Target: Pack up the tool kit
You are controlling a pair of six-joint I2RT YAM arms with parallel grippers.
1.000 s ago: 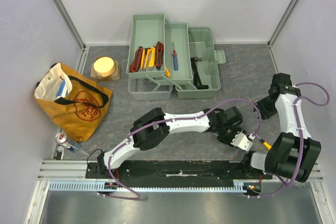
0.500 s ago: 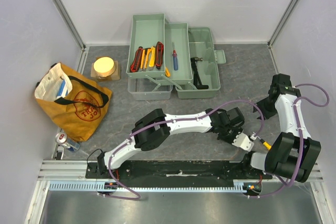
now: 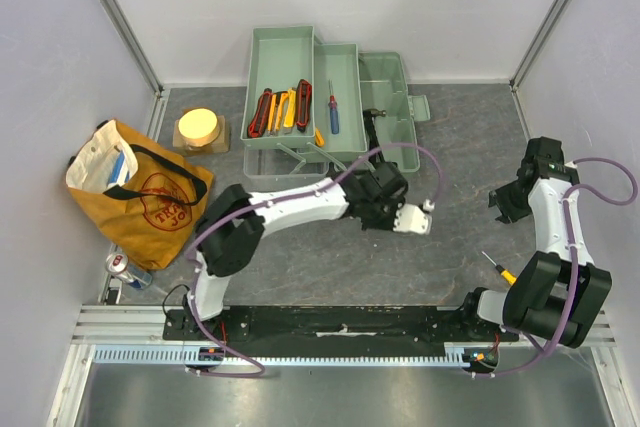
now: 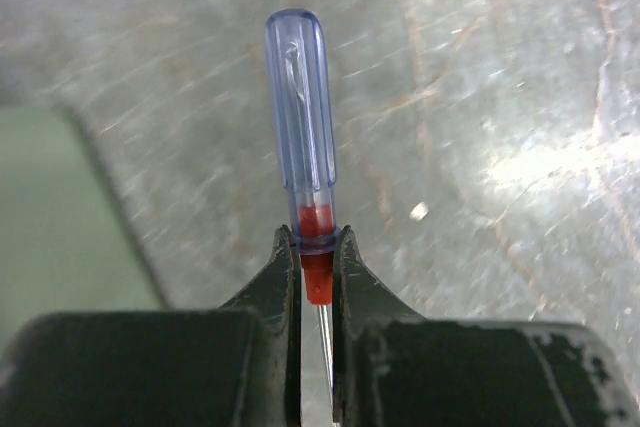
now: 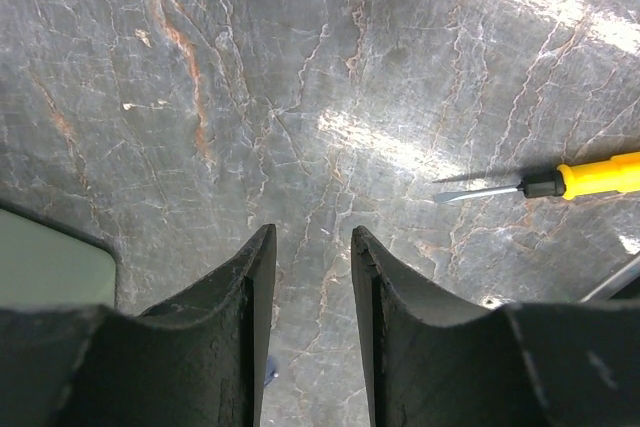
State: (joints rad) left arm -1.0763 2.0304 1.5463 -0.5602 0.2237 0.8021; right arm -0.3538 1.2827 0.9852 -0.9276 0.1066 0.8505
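The pale green toolbox [image 3: 282, 35] stands open at the back, its trays spread out. The trays hold red-and-black utility knives, a blue screwdriver [image 3: 334, 115] and a black hammer [image 3: 378, 142]. My left gripper [image 3: 415, 219] hovers just in front of the box, shut on a small screwdriver [image 4: 302, 107] with a clear blue handle and red collar, held at the collar [image 4: 314, 237]. A green edge of the toolbox [image 4: 60, 217] shows on the left of that view. My right gripper [image 3: 503, 202] [image 5: 313, 237] is open and empty above the mat. A yellow-handled screwdriver [image 3: 503, 271] [image 5: 590, 177] lies on the mat near it.
A yellow-orange cloth bag [image 3: 135, 192] lies at the left, with a small can [image 3: 125, 267] in front of it. A round pale disc on a wooden block [image 3: 200, 127] sits left of the toolbox. Walls close in on three sides.
My left gripper closed on the blue-handled screwdriver near the front right, then swung back and left with it toward the toolbox. The right arm barely moved.
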